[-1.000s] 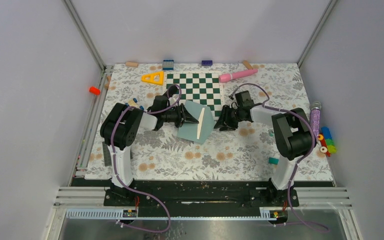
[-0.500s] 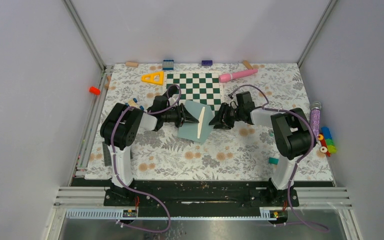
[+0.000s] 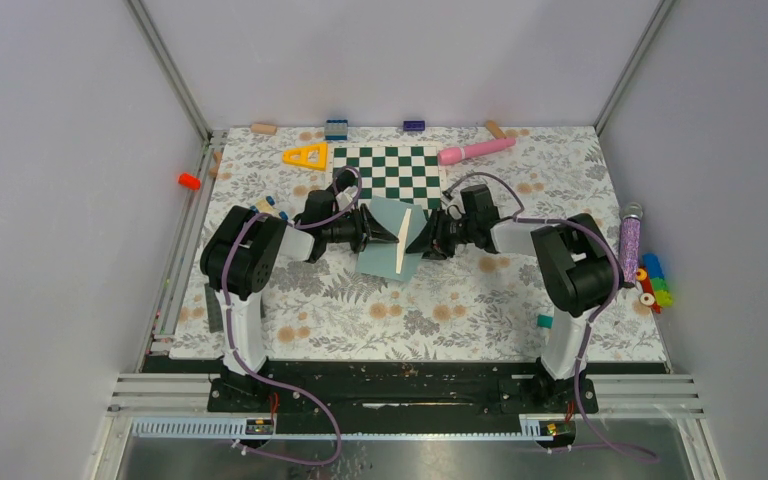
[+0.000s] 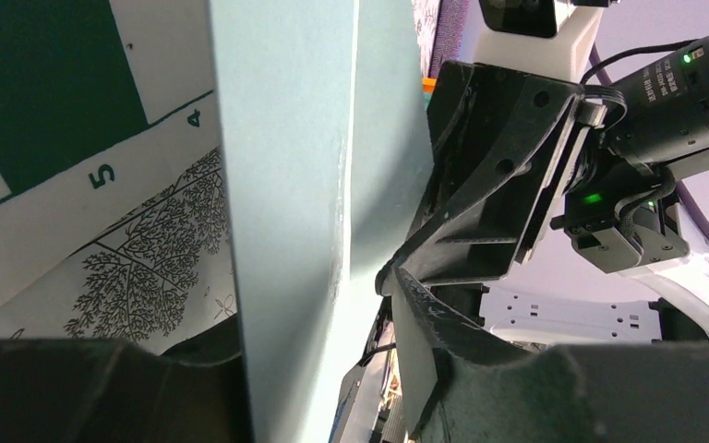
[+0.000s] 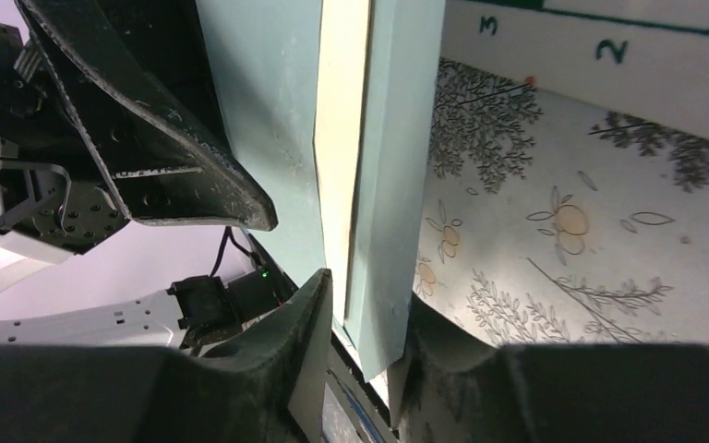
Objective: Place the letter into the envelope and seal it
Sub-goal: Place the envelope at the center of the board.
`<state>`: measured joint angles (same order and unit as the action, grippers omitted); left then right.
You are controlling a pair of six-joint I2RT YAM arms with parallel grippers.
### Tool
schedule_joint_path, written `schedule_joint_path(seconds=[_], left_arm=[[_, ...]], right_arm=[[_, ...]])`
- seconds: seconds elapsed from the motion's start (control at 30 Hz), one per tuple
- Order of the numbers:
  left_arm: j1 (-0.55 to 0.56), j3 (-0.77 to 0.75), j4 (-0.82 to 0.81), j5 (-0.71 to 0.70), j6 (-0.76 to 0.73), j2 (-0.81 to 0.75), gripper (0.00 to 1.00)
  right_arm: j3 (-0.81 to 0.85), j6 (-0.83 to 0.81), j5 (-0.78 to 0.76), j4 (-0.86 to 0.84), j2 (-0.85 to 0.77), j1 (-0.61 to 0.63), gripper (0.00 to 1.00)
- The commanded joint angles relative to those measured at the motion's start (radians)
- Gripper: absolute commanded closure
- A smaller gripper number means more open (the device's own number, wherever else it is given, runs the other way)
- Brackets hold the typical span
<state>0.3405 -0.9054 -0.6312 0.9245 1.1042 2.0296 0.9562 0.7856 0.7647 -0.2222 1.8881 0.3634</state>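
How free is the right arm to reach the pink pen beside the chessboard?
Probably not yet: the pen lies unobstructed, but the right fingers straddle the envelope the left fingers also have between them.

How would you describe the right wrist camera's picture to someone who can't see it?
A teal envelope with a cream letter peeking from it is between the right tool's dark fingers. Behind lie a floral cloth and a chessboard's edge.

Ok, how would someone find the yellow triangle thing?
Look at the far side of the flower-patterned table for the green-and-white checkered board. Just past its left edge lies the flat yellow plastic triangle. It is the only yellow thing there, and hollow in the middle like a frame.
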Motion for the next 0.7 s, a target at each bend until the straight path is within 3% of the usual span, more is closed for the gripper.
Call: schedule_joint_path(seconds=[0.0,0.17,0.27,0.43,0.67], left_arm=[[-0.008,0.013,-0.067,0.028,0.002,-0.035,0.61],[-0.012,0.011,-0.037,0.021,-0.019,-0.034,0.43],[-0.014,0.009,-0.013,0.016,-0.037,-0.035,0.33],[-0.02,0.001,0.079,-0.008,-0.104,-0.052,0.02],[-0.025,-0.016,0.186,-0.05,-0.173,-0.059,0.01]], right_arm=[[0.006,0.002,0.026,-0.026,-0.012,0.01,0.73],[0.027,-0.074,0.004,0.078,-0.059,-0.018,0.93],[0.045,-0.142,-0.004,0.166,-0.083,-0.051,0.96],[0.082,-0.332,-0.039,0.397,-0.132,-0.116,0.97],[0.089,-0.585,-0.206,0.693,-0.154,-0.16,0.94]])
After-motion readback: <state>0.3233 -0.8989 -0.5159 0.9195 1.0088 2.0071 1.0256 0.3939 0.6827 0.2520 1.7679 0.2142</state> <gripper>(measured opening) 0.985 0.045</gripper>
